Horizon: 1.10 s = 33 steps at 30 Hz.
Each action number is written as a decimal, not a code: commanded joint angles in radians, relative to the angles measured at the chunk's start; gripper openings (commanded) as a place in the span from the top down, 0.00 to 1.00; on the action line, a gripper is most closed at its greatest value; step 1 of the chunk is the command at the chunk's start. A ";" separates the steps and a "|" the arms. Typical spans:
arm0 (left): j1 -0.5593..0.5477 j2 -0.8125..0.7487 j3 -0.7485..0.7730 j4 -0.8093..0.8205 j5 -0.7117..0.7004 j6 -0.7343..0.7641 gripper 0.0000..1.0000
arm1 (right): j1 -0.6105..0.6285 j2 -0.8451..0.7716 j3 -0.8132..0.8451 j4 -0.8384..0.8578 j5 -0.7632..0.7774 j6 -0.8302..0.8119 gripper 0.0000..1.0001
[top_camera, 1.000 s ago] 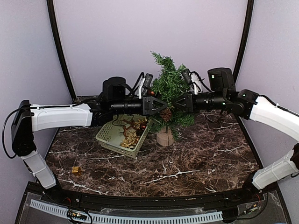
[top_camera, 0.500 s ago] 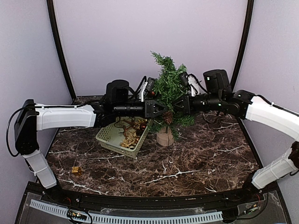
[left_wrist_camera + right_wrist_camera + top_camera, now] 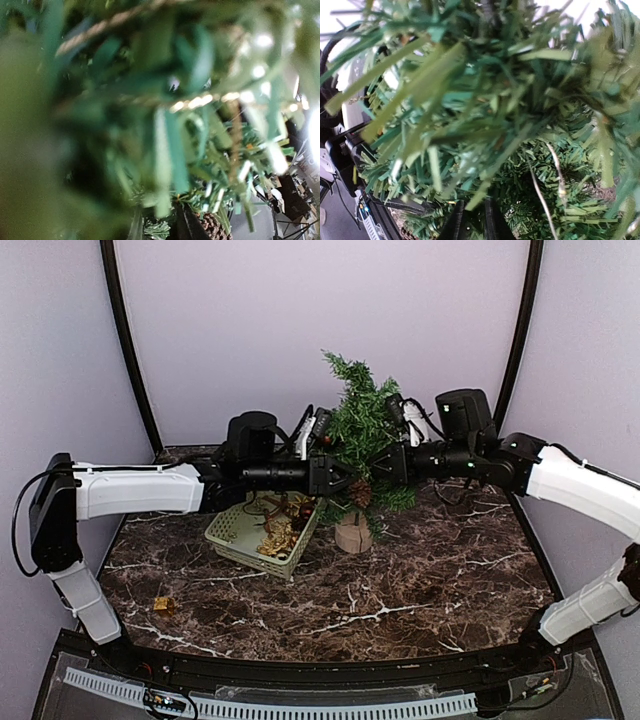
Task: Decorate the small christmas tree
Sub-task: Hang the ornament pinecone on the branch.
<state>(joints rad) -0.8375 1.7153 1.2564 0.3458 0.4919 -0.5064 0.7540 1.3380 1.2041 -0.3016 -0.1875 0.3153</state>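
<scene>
- Small christmas tree (image 3: 362,425) stands upright mid-back of the table (image 3: 430,580), just right of a pale green basket (image 3: 228,537) of ornaments. A pine cone (image 3: 359,492) hangs low on it.
- Left fingers (image 3: 338,477) & right fingers (image 3: 386,462) poke into the branches from opp. sides, about mid-height. Tips are buried in needles and the wrist cams show mostly blurred green, so can't tell if either pair is apart, pinched together or gripping sthg.
- Handling, my guess: light and top-heavy on its round wooden base (image 3: 352,533). Branches look wiry & springy, needles soft. A sideways push could tip it. Best hold is trunk or base, not branch tips.
- Table: dark marble-look, prob. slick, so the base may slide.
- Room: plain lilac walls, black curved poles either side. Small gold bit (image 3: 163,605) lies front-left.
</scene>
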 commanded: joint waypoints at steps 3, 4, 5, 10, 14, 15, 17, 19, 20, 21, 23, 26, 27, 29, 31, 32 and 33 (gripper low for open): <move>0.008 -0.129 -0.020 -0.029 -0.044 0.047 0.67 | 0.005 -0.066 0.017 0.022 -0.012 0.005 0.71; 0.008 -0.149 -0.031 -0.032 -0.050 0.048 0.65 | 0.004 -0.072 0.016 0.020 -0.009 0.006 0.69; 0.008 -0.158 -0.036 -0.037 -0.063 0.050 0.62 | 0.003 -0.079 0.016 0.018 -0.005 0.006 0.67; 0.009 -0.236 -0.085 -0.062 -0.110 0.066 0.53 | 0.002 -0.109 0.007 0.015 0.011 0.008 0.61; 0.009 -0.286 -0.110 -0.101 -0.155 0.073 0.48 | 0.002 -0.138 0.005 0.010 0.039 0.010 0.55; 0.009 -0.296 -0.122 -0.105 -0.178 0.073 0.47 | 0.001 -0.152 0.003 0.012 0.058 0.011 0.52; 0.012 -0.331 -0.151 -0.113 -0.219 0.065 0.42 | -0.003 -0.188 -0.012 0.019 0.099 0.021 0.43; 0.014 -0.371 -0.183 -0.119 -0.253 0.050 0.37 | -0.015 -0.232 -0.027 0.027 0.130 0.033 0.38; 0.016 -0.397 -0.194 -0.123 -0.265 0.036 0.35 | -0.024 -0.253 -0.041 0.032 0.146 0.042 0.36; 0.017 -0.422 -0.218 -0.126 -0.286 0.028 0.33 | -0.036 -0.272 -0.054 0.036 0.162 0.054 0.34; 0.025 -0.448 -0.248 -0.147 -0.317 0.001 0.29 | -0.080 -0.302 -0.079 0.040 0.178 0.086 0.33; 0.053 -0.463 -0.289 -0.173 -0.329 -0.059 0.28 | -0.186 -0.332 -0.140 0.049 0.174 0.161 0.32; 0.059 -0.465 -0.312 -0.171 -0.328 -0.076 0.27 | -0.228 -0.339 -0.170 0.062 0.151 0.182 0.32; 0.077 -0.464 -0.349 -0.159 -0.330 -0.114 0.27 | -0.339 -0.345 -0.244 0.124 0.103 0.233 0.32; 0.098 -0.462 -0.384 -0.149 -0.344 -0.160 0.27 | -0.421 -0.339 -0.326 0.194 0.042 0.286 0.32; 0.101 -0.463 -0.405 -0.141 -0.356 -0.168 0.27 | -0.448 -0.332 -0.367 0.237 0.009 0.311 0.33; 0.107 -0.465 -0.416 -0.127 -0.362 -0.175 0.28 | -0.465 -0.323 -0.405 0.279 -0.010 0.332 0.33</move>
<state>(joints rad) -0.7536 1.2610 0.9020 0.2081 0.1719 -0.5999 0.3744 0.9909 0.9260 -0.1818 -0.0948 0.5205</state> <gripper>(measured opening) 0.726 0.675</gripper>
